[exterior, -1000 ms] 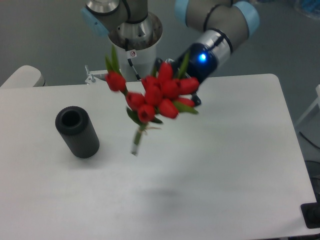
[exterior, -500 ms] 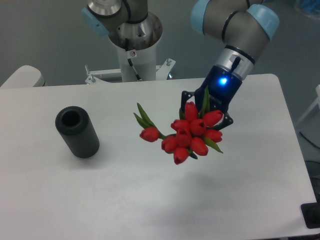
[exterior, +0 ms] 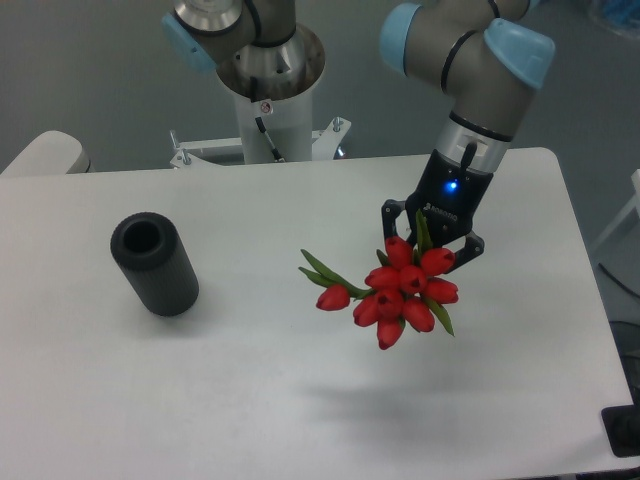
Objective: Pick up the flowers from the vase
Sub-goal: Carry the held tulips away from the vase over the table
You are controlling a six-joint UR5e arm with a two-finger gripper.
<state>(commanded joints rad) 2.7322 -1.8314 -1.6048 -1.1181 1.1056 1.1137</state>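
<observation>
Gripper (exterior: 432, 240) clasps glossy red flowers (exterior: 396, 290), apart from the matte cylindrical vase (exterior: 153, 264).

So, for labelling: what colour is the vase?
Matte dark grey, nearly black vase, in the fixed camera view.

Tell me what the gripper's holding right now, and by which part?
The gripper holds the flowers, apparently by the stems; the grip point is hidden behind the buds.

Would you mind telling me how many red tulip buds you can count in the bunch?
About 10 visible: roughly nine clustered in the flowers under the gripper, one apart at lower left. More may hide behind these.
</observation>
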